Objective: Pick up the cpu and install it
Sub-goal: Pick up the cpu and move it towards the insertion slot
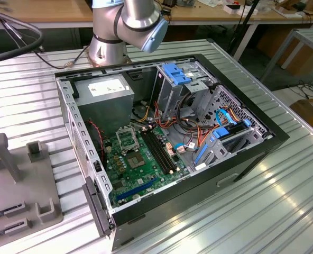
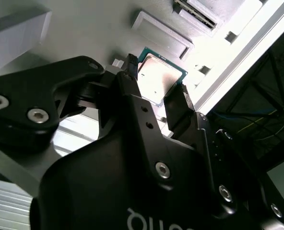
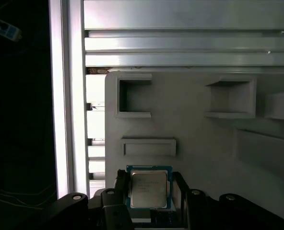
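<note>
The cpu [image 3: 149, 189], a square chip with a silver lid and green rim, lies flat between my gripper's [image 3: 149, 184] two black fingers [image 3: 121, 184], which press against its opposite edges. In the second wrist view the cpu [image 2: 157, 77] shows the same way, with the gripper [image 2: 155, 82] shut on it just above a grey holder block [image 2: 84, 28]. In the exterior view the open computer case [image 1: 167, 143] lies on its side. Its green motherboard [image 1: 140, 169] faces up, with the empty cpu socket [image 1: 126, 138] near the power supply.
The grey holder block [image 1: 19, 180] with posts and slots sits at the exterior view's left on the ribbed metal table [image 1: 251, 211]. Orange and blue cables [image 1: 209, 135] and drive bays [image 1: 180, 79] crowd the case's far side. The arm's base [image 1: 109, 47] stands behind the case.
</note>
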Tool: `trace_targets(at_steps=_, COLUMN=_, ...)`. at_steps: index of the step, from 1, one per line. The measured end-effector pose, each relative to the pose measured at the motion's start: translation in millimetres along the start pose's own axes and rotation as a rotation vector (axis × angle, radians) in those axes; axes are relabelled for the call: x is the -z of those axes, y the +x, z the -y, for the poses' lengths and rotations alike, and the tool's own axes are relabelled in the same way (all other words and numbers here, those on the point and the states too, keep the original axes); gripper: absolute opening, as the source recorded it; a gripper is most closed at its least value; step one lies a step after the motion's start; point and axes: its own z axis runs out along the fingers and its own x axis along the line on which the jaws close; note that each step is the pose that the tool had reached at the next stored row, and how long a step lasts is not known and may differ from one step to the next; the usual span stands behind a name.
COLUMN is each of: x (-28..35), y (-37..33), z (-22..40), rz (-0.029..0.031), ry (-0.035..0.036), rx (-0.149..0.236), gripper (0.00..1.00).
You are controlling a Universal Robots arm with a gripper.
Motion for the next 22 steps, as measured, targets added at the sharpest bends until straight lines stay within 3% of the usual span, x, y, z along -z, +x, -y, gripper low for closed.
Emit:
trace_targets(at_steps=14, x=13.5, y=0.1, z=0.2, rz=0.0, ry=0.0, rx=0.0, gripper=0.47)
trace_targets(at_steps=22, x=25.1, y=0.2, z=0.4, rz=0.0, ry=0.0, rx=0.0, gripper=0.47)
